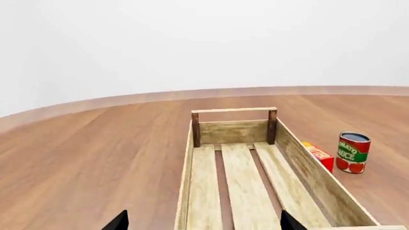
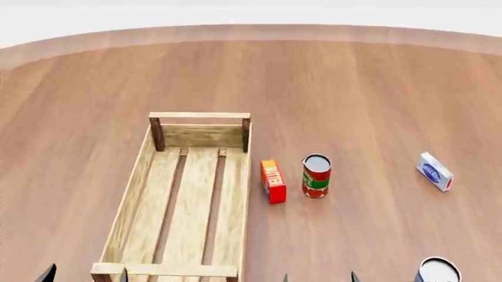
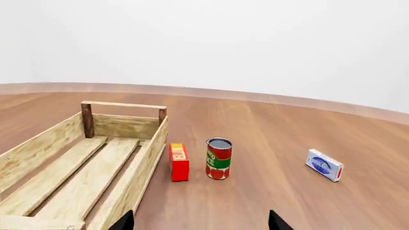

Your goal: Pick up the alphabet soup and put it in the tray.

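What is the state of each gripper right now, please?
Left gripper: open, holding nothing.
Right gripper: open, holding nothing.

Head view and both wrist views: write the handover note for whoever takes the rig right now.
Left tool: open, empty, above the tray's near end.
Right tool: open, empty, facing the red-and-green can and red box.
Alphabet soup: upright on the floor at the head view's lower right edge, untouched.
Tray: empty.
Done: nothing.
Left: grasp the soup, probably with the right tool, and put it in the tray.
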Controlling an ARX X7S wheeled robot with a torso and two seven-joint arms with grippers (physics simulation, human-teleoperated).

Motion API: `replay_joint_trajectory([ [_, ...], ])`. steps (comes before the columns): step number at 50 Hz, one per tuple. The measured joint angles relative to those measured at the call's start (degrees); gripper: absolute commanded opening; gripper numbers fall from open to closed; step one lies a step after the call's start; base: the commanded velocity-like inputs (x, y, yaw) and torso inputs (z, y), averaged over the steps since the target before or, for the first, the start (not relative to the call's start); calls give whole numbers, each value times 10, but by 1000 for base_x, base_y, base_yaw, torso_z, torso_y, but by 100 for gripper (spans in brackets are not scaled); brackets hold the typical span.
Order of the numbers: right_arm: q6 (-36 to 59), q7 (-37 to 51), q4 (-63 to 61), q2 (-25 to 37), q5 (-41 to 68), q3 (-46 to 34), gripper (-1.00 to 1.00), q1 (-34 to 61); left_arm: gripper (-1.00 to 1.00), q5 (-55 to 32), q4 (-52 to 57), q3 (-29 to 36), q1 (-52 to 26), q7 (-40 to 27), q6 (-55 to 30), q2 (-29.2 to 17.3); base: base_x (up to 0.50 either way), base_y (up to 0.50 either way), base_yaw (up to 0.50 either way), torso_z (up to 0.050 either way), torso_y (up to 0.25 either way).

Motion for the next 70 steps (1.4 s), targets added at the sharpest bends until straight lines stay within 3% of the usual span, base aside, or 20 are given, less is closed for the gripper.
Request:
replay_joint_trajectory([
  [27, -1, 17, 1, 14, 14, -17, 100, 3, 100, -11, -3, 20, -2, -17, 7, -15, 500, 283, 0, 0, 1],
  [40, 15, 20, -8, 19, 41, -14, 100, 3, 100, -17, -5, 27, -4, -24, 7, -21, 8, 0, 0, 0, 0],
  [45, 84, 19, -59, 36, 62, -12, 100, -1, 100, -20, -6, 29, -5, -26, 7, -23, 0, 0, 0, 0, 0],
  [52, 250, 11, -189, 82, 133, 18, 100, -5, 100, -23, -6, 33, -5, -30, 7, -25, 0, 0, 0, 0, 0],
  [61, 451, 3, -337, 143, 262, 110, 100, -15, 100, -26, -4, 37, -5, -34, 7, -28, 0, 0, 0, 0, 0],
  [70, 566, -5, -422, 187, 360, 211, 100, -39, 100, -30, -4, 41, -5, -38, 7, -30, 0, 0, 0, 0, 0],
])
